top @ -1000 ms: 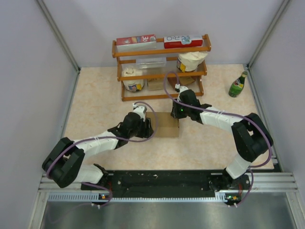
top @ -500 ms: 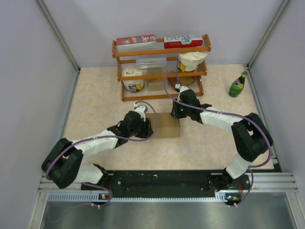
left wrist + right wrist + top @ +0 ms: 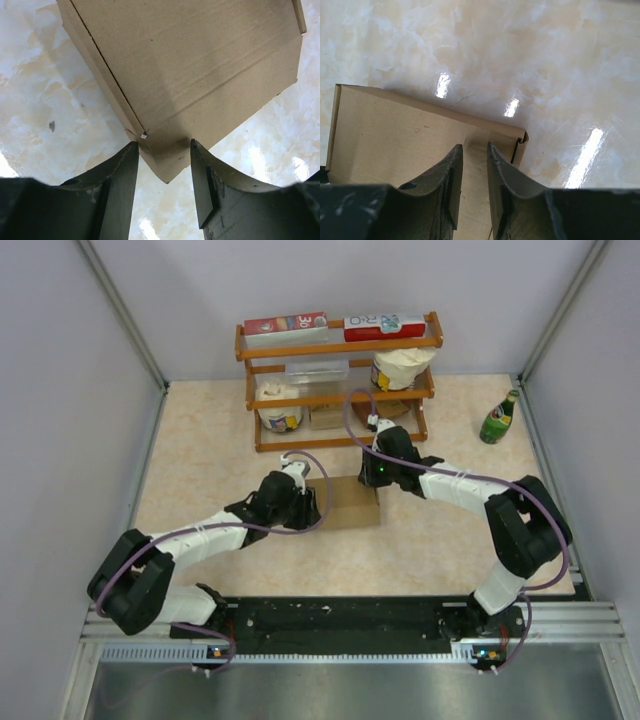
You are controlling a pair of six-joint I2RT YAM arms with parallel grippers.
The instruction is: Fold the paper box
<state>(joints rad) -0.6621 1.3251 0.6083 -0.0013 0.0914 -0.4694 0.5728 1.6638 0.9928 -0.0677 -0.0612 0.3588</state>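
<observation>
Paper box (image 3: 352, 503), 1 corner inside the open left claw (image 3: 165, 145); right claw (image 3: 474, 147) over it, grip unclear.

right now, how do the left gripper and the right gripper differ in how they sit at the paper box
The left gripper has wide jaws; the right gripper has narrow ones. The left gripper straddles a corner of the paper box; the right gripper sits over its flat top near an edge, and whether it pinches cardboard I cannot tell. Both meet the same box from opposite sides.
</observation>
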